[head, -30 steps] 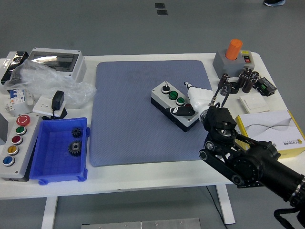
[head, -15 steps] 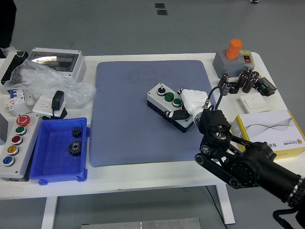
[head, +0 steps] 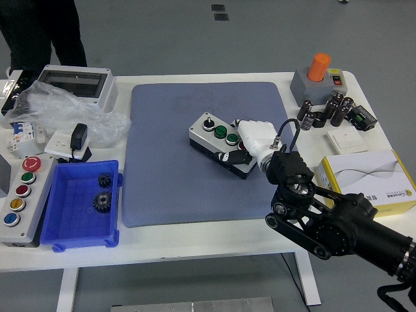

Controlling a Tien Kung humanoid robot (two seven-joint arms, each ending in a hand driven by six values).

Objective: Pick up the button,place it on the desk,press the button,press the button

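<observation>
Grey floor lies behind the white counter [head: 214,244], which carries a blue mat [head: 169,162] across its middle. On the mat sits the button box [head: 218,144], a white-topped, dark-based unit with a black knob and green buttons along its top. Compared with a second ago it lies further left and toward the mat's centre, and it is turned a little more.

The right hand [head: 250,140], pale against its black arm, lies over the right end of the button box, its fingers curled down against the box's top and near side; a dark fingertip shows at the front edge. Whether it truly grips the box or only pushes on it cannot be told. The arm has moved leftward with the box since the earlier pictures. The left arm does not show.

At the far left a person's dark trouser legs [head: 45,32] now stand behind the counter, where a second ago only floor showed.

Nothing else has shifted. A blue bin [head: 65,221] with two dark gears [head: 102,193] sits at the near left, beside a grey control panel [head: 19,198] with red, green, yellow and blue buttons. A clear-lidded enclosure [head: 75,81] and a crumpled plastic bag [head: 65,110] lie behind them. At the far right stand a grey box with an orange knob [head: 316,75], dark cylinders [head: 325,112], and a yellow-and-white carton [head: 367,179].
</observation>
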